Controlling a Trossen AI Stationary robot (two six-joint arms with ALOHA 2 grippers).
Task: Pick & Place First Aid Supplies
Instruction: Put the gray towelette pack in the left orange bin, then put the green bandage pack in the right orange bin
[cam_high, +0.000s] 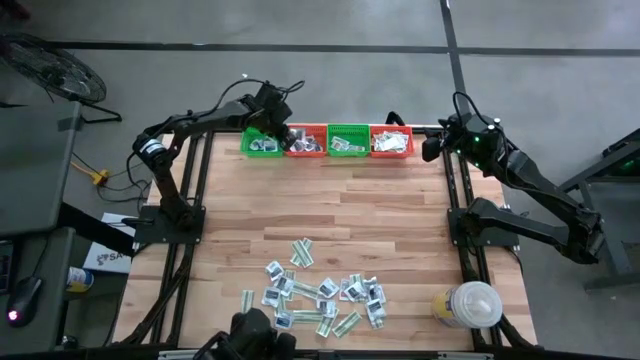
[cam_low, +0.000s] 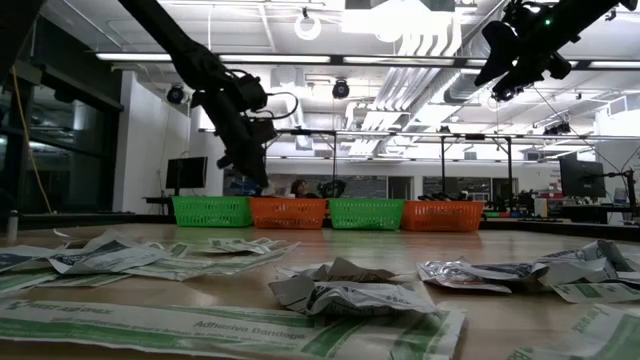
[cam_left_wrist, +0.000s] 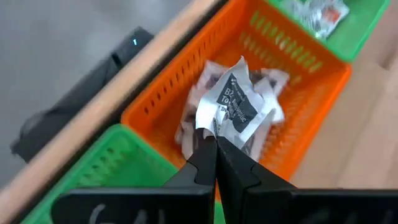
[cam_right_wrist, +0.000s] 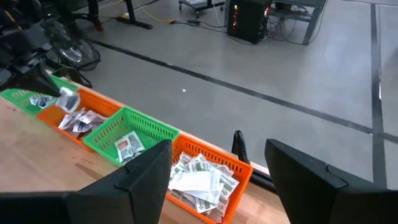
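Note:
My left gripper is shut on a white packet with dark print, over the orange basket second from the left in the row at the table's far edge. The high view shows it there, and so does the low view. That basket holds more white packets. Many other packets, white squares and pale-green strips, lie flat in a heap near the table's near edge. My right gripper is open, high off the far right corner, touching nothing. My left gripper pinches the packet's crumpled edge between its two shut fingertips. The fingers come from above, pointing down toward the basket. The packet sticks out past the fingertips, lifted clear above the packets in the orange basket.
Four baskets stand in a row along the far edge: green, orange, green, orange, each with packets inside. A big white round lidded container stands at the near right corner. Bare wood lies between the baskets and the heap.

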